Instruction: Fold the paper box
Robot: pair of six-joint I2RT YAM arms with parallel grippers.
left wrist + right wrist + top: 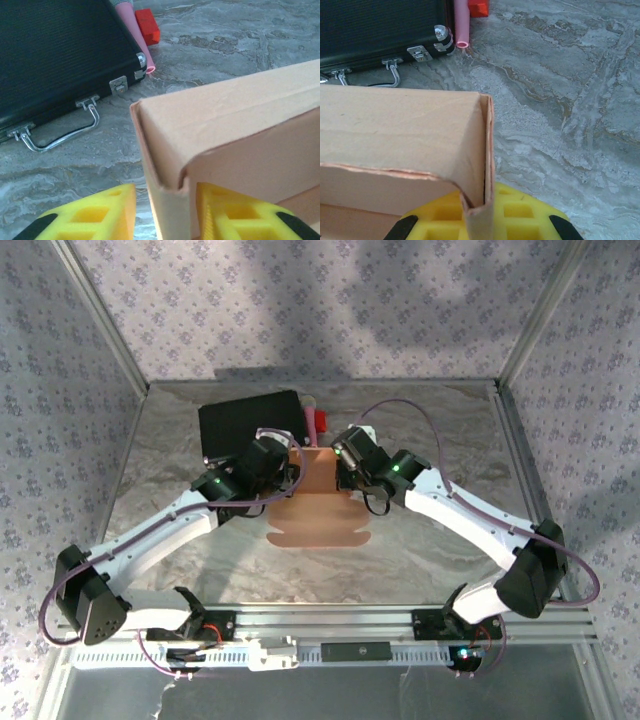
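I'm watching the left arm (160,535) and right arm (470,515) reaching inward, the right gripper (479,200) pinching a wall of the paper box (318,505), the left gripper (165,192) straddling another wall, one finger (100,212) sitting slightly off it.

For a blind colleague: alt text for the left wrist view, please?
A folded corner of the paper box stands in the right foreground, one wall between the yellow fingers of the left gripper. Behind, on the marbled grey table, lie a black case, a pink tube and a red block.

black case (60,55): closed, handle flat | pink tube (136,37): just beside case | red block (148,25): beside tube
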